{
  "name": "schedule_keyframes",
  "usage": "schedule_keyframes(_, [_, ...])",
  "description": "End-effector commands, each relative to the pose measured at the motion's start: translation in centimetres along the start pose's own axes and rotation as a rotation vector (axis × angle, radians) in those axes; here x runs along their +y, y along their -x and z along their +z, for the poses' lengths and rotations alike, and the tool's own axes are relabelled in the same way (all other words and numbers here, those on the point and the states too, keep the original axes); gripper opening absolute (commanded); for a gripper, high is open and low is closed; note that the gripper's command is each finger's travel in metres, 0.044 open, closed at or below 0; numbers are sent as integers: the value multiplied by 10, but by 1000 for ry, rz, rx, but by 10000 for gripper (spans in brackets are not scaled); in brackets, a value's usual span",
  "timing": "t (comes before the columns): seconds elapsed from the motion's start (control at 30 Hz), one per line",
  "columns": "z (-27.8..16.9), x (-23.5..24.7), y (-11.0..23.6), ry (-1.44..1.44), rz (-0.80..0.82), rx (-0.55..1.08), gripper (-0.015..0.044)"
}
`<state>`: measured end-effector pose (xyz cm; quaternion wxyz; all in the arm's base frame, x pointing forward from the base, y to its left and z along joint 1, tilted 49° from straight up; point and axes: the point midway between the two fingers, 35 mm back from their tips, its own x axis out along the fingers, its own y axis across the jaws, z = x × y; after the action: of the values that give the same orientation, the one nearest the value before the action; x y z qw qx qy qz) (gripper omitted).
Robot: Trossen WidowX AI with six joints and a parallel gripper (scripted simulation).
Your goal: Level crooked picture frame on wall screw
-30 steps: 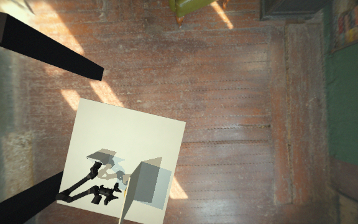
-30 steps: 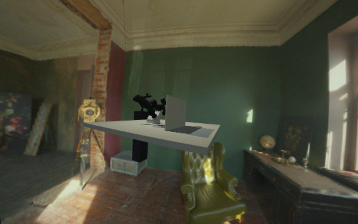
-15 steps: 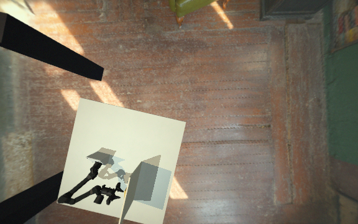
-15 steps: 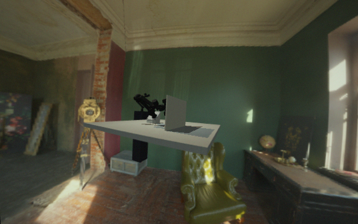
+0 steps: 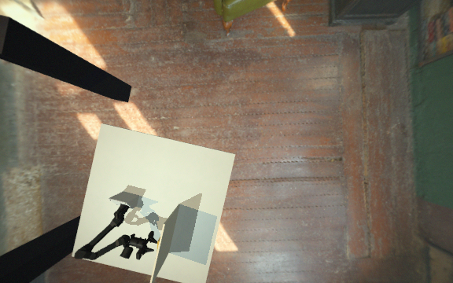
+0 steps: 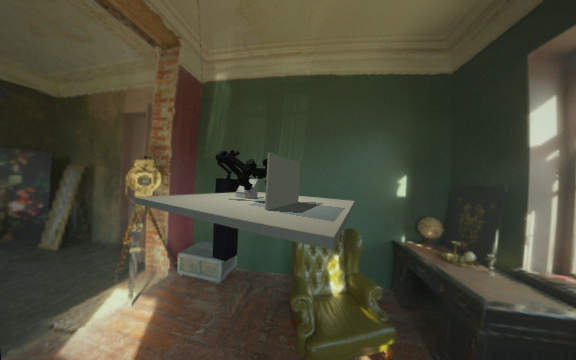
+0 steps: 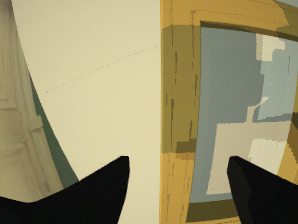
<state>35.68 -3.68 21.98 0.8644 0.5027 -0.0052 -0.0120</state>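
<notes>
The picture frame (image 7: pixel 176 96) has a yellow wooden border around a pale grey-blue picture and hangs on the cream wall panel (image 7: pixel 93 63) (image 5: pixel 181 232) (image 6: pixel 282 180). The screw and the notched strip are hidden behind it. From above, only the frame's thin yellow edge (image 5: pixel 158 240) shows on the panel's face. My gripper (image 7: pixel 180 164) (image 5: pixel 152 239) (image 6: pixel 262 172) is open and empty. It faces the panel close up, and the frame's lower left corner and left bar show in the gap between my two dark fingers. I cannot tell whether the fingers touch the frame.
The wall panel stands on a white square table (image 5: pixel 152 165) (image 6: pixel 248 215), near its edge. A black post (image 6: pixel 225 240) stands behind the table. A green armchair (image 6: pixel 338 310) (image 5: pixel 242 8) sits on the floor below. A dark desk (image 6: pixel 493 295) lines the right wall.
</notes>
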Motion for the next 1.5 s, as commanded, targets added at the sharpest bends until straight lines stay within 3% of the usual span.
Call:
schedule_keyframes(0.0, [1, 0, -7, 4, -1, -5, 260])
schedule_keyframes(0.43, [0, -1, -27, 4, 0, -5, 260])
schedule_keyframes(1.47, [0, -1, -27, 4, 0, -5, 260])
